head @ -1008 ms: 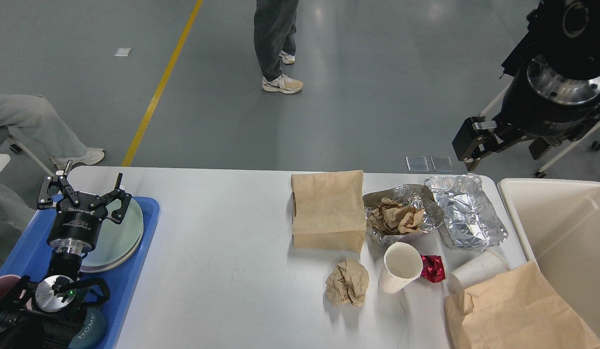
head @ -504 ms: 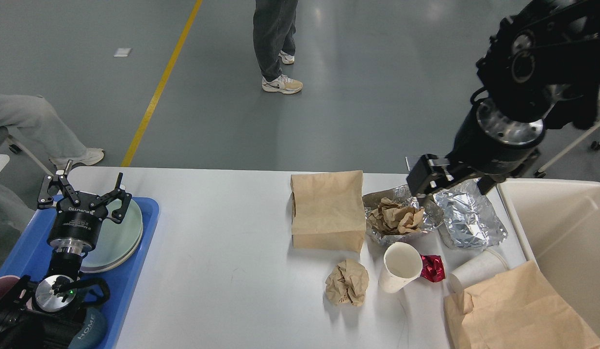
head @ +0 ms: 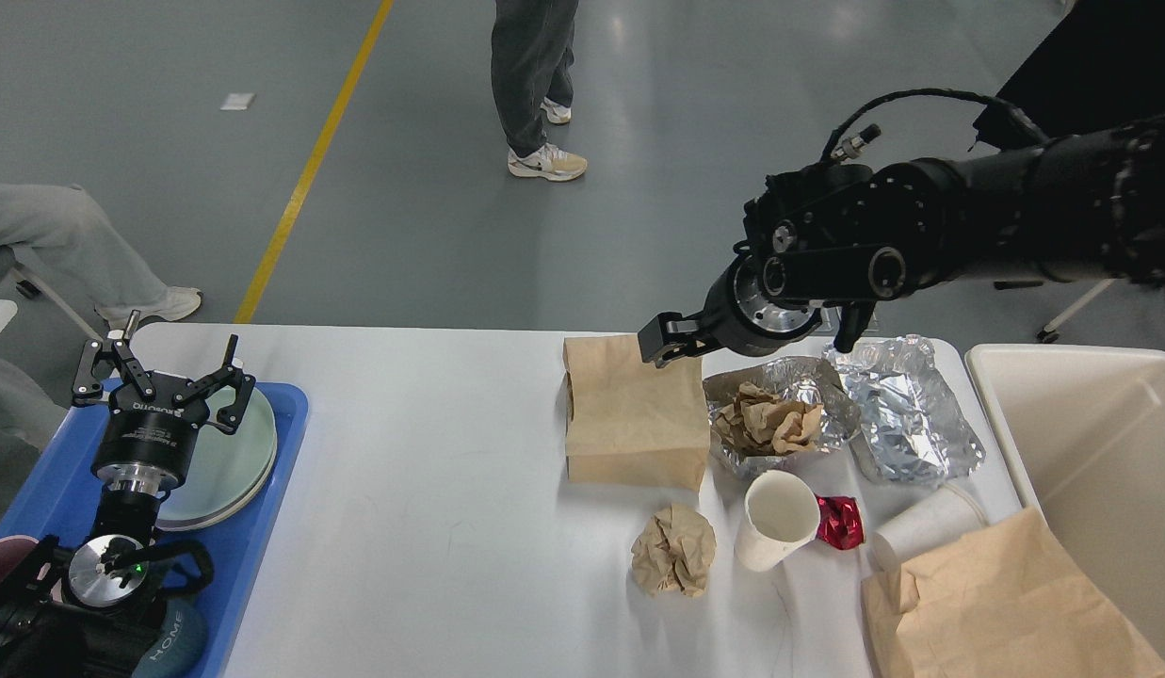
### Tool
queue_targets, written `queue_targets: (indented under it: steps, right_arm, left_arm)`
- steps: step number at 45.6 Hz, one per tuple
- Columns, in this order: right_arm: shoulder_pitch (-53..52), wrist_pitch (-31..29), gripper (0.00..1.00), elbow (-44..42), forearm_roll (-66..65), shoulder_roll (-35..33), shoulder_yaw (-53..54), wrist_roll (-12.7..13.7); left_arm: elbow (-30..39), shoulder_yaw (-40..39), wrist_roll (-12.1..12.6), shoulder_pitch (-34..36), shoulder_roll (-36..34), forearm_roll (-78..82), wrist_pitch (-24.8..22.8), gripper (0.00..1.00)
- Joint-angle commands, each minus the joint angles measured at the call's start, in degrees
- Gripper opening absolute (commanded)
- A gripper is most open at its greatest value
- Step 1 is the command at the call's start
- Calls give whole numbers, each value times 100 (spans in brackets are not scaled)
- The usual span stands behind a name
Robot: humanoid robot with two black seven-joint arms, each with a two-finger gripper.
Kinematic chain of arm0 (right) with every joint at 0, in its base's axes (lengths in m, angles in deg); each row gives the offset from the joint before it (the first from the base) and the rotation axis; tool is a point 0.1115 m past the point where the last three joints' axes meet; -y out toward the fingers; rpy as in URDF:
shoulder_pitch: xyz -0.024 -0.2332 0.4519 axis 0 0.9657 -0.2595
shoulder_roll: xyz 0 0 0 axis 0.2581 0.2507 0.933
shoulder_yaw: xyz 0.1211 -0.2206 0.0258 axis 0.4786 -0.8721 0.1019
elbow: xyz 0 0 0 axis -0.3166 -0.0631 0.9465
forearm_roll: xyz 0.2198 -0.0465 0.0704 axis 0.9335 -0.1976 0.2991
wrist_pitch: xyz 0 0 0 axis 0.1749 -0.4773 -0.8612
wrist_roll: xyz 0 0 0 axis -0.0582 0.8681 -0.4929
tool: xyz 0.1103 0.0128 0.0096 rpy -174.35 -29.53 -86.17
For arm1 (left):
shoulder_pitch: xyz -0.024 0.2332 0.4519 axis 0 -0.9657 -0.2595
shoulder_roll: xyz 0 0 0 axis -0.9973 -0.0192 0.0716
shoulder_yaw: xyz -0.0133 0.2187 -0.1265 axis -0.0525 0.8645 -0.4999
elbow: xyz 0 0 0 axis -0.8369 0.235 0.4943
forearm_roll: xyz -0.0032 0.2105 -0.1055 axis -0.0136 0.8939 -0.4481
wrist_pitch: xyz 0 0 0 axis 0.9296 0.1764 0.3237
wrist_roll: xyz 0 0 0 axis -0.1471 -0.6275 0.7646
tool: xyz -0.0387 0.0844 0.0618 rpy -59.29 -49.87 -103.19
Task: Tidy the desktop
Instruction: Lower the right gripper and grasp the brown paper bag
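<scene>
The white desktop [head: 431, 471] carries litter on its right half. A brown paper bag [head: 637, 414] lies beside a foil tray [head: 808, 386] that holds crumpled brown paper. In front of these lie a crumpled paper ball [head: 674, 548], a white paper cup [head: 778, 518], a red foil wrapper [head: 841, 523] and a second cup [head: 926, 537] on its side. My right gripper [head: 665, 343] hovers at the bag's top right corner, dark and end-on, so its fingers cannot be told apart. My left gripper [head: 165, 365] stands open above the plates at the far left, holding nothing.
A blue tray [head: 262, 527] with stacked pale plates [head: 229, 461] sits at the left edge. A crumpled foil sheet [head: 907, 410] and a flat brown bag [head: 1006, 603] lie near the cream bin [head: 1100, 452] on the right. People's legs are behind the table.
My right arm has swung in from the far right and come down leftwards, from beyond the table to the paper bag's top edge. The left arm has not moved.
</scene>
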Motion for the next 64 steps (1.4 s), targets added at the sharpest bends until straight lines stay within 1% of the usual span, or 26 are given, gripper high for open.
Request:
queue_targets:
  steps: [1,11,17,25,28,39,42,47,55,60,61,62,63,64]
  right_arm:
    - [754,60,100,-892,-45,407,-1,3]
    - [1835,209,100,-1841,-176,671,-54,21]
    - [2249,262,99,-2097,-361,671,-45,21]
    - [2635,736,98,-2386,-353,768,-45,21]
    - [2820,780,98,-2562,-361,786,-45,21]
    - [3128,851,97,-2668,-247,803,87,21]
    - [3198,912,94,-2729,-238,830,148,21]
    - [3339,1088,93,-2756,-238,882,184,12]
    - [3550,1580,93,-2967,-238,891,219,3]
    - [3655,1650,93,-3081,-238,961,315,3]
    - [3673,1642,92,-3090,-238,970,315,3]
    - [3690,1650,89,-3099,-238,970,324,3]
    - [3691,1651,83,-3099,-238,970,324,3]
    - [3691,1642,75,-3090,-238,970,324,3]
  left_arm:
    - [-1,0,0,6,0,6,-1,96]
    - [-1,0,0,6,0,6,-1,96]
    - [-1,0,0,6,0,6,-1,96]
    - [-1,0,0,6,0,6,-1,96]
    - [-1,0,0,6,0,6,-1,96]
    - [-1,0,0,6,0,-3,-1,96]
    - [-1,0,0,6,0,6,-1,96]
    - [-1,0,0,6,0,6,-1,96]
    - [-1,0,0,6,0,6,-1,96]
    - [-1,0,0,6,0,6,-1,96]
    - [-1,0,0,6,0,6,-1,96]
    - [-1,0,0,6,0,6,-1,96]
    - [-1,0,0,6,0,6,-1,96]
    - [-1,0,0,6,0,6,-1,96]
